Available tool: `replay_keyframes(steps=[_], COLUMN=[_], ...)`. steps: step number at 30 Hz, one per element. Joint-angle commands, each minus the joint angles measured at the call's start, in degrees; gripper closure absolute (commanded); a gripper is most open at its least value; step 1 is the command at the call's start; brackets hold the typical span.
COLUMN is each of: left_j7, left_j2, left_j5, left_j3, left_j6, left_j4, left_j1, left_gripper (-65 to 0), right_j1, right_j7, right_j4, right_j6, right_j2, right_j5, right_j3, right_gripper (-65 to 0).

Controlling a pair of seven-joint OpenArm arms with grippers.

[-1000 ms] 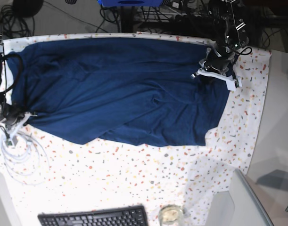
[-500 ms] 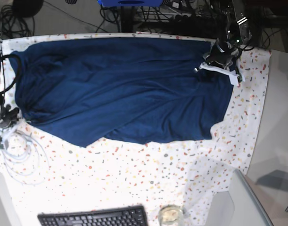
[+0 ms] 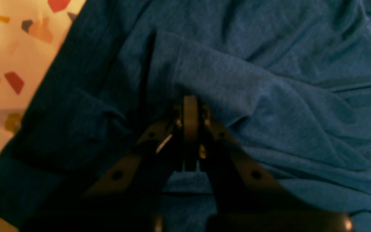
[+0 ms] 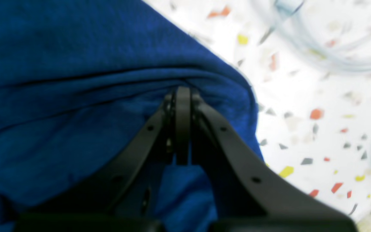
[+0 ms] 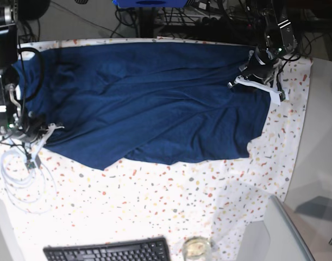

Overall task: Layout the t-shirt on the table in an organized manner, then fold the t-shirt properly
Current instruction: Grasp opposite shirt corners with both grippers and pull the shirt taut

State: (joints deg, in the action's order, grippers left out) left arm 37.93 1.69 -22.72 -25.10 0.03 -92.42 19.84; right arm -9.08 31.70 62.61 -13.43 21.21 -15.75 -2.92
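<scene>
One navy t-shirt [image 5: 149, 100] spread across upper half of one speckled table [image 5: 155, 206], two claws, left claw [image 3: 190, 106] at 2 o'clock pinched closed on fabric, right claw [image 4: 182, 96] at 9 o'clock clamped on hem fold, one keyboard [image 5: 108, 251] at 6 o'clock, one white cable coil [image 5: 22, 179] at 8 o'clock.

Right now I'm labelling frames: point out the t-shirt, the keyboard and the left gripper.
t-shirt [image 5: 149, 98], base view, middle of the spread fabric.
keyboard [image 5: 108, 252], base view, middle of the keys.
left gripper [image 3: 190, 104], left wrist view, closed fingertips pinching cloth.
</scene>
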Motion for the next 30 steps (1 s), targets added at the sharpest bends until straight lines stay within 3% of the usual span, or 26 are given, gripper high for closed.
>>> replay_keyframes(steps=[1,6,9,14,18,26,30], left_j7=[-1.1,-1.3,-1.4,-1.4,-1.4,-1.4,-1.1], left_j2=[-0.2,-0.5,-0.6,-0.6,-0.6,-0.6,-0.6], left_j5=[-0.4,-0.1,-0.1,-0.1,-0.1,-0.3,-0.4], left_j3=[-0.2,-0.2,-1.3,-3.0,-3.0,-3.0,-4.2], left_j6=[-0.2,-0.2,-0.2,-0.3,-0.3,-0.3,-0.3], left_j4=[-1.2,0.5,2.0,2.4,2.5,1.8,-1.1], left_j1=[0.1,0.7,0.3,0.3,0.5,0.8,0.9], left_gripper=[0.0,0.0,0.0,0.0,0.0,0.0,0.0], right_j1=[-2.7,-7.8,-10.8,-13.9,-14.0,-15.6,-13.0], right_j7=[-1.2,-4.3,-7.9,-9.0,-12.5,-12.7,-12.1], right_j4=[-0.7,-10.8,-17.8,-25.6,-27.0,-29.2,-18.7], right_j6=[0.5,0.5,0.5,0.5,0.7,1.0,1.0], right_j2=[1.2,0.3,0.5,1.8,2.1,2.1,2.8], right_j5=[0.1,0.1,0.1,0.1,0.1,0.1,-0.3], right_j3=[0.4,0.3,0.3,0.3,0.3,0.8,3.9], right_gripper=[0.0,0.0,0.0,0.0,0.0,0.0,0.0])
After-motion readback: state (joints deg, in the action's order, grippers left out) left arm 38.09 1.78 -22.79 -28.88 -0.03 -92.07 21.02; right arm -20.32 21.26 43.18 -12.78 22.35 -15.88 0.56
